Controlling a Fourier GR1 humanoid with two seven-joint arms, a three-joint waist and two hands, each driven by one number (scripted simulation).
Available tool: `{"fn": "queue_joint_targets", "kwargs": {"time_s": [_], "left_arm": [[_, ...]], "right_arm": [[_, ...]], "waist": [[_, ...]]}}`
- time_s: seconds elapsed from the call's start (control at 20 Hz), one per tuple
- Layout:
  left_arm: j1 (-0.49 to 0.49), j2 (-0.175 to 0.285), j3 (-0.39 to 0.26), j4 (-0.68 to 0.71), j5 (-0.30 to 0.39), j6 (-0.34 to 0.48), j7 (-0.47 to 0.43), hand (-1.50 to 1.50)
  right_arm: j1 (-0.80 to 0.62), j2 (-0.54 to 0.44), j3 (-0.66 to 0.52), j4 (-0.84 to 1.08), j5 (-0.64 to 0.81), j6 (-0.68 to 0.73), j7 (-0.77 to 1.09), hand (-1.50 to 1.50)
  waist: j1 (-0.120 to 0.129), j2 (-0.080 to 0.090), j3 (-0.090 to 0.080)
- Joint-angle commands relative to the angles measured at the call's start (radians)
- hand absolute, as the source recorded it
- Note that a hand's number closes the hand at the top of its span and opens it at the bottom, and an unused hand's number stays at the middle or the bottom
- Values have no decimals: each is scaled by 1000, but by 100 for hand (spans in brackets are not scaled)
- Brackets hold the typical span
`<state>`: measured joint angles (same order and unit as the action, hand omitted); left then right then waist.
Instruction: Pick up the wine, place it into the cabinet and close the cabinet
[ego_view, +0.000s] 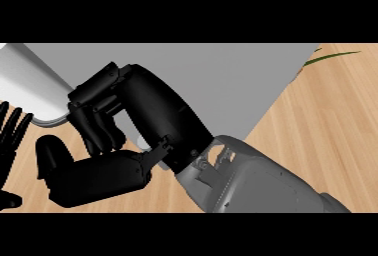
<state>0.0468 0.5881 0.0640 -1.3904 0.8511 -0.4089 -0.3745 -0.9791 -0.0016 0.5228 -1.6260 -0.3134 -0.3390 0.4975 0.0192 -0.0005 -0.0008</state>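
Note:
My right hand (151, 117) fills the middle of the head view, close up, its grey forearm (258, 182) coming in from the lower right. Its fingers (96, 127) curl down and the thumb (92, 175) lies below them; the gap between shows only wood and grey surface. Behind the hand spreads the grey cabinet (236, 70), and a white round cylinder (26, 82) sits at its left. No wine bottle shows anywhere. My left hand (11, 137) rests open at the left edge, fingers up.
The wooden counter (325, 125) runs along the right of the cabinet and under the hands. A green leaf (332, 56) pokes in at the upper right.

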Motion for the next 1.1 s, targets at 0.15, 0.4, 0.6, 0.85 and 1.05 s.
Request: {"fn": "queue_joint_targets", "kwargs": {"time_s": [0.15, 0.4, 0.6, 0.85, 1.05], "left_arm": [[-53, -5, 42, 17, 0, 4, 39, -150], [-24, -12, 64, 25, -16, -33, 39, -150], [-55, -33, 45, 2, -23, 13, 75, -150], [-31, -62, 40, -5, -62, -2, 28, -150], [-54, -28, 61, 7, -15, -33, 67, -150]], "right_arm": [[50, 2, -52, 153, -70, 21, -114, 150], [78, -38, -153, 276, -64, 173, -205, 150], [-21, -15, -207, 409, -38, 174, -231, 150], [63, -63, -191, 429, -12, 247, -325, 150], [34, -121, -237, 466, -12, 286, -346, 150]], "waist": [[-11, 3, 1], [-13, 3, 1], [-8, 5, 0], [-5, 6, 0], [-6, 10, 0]]}}
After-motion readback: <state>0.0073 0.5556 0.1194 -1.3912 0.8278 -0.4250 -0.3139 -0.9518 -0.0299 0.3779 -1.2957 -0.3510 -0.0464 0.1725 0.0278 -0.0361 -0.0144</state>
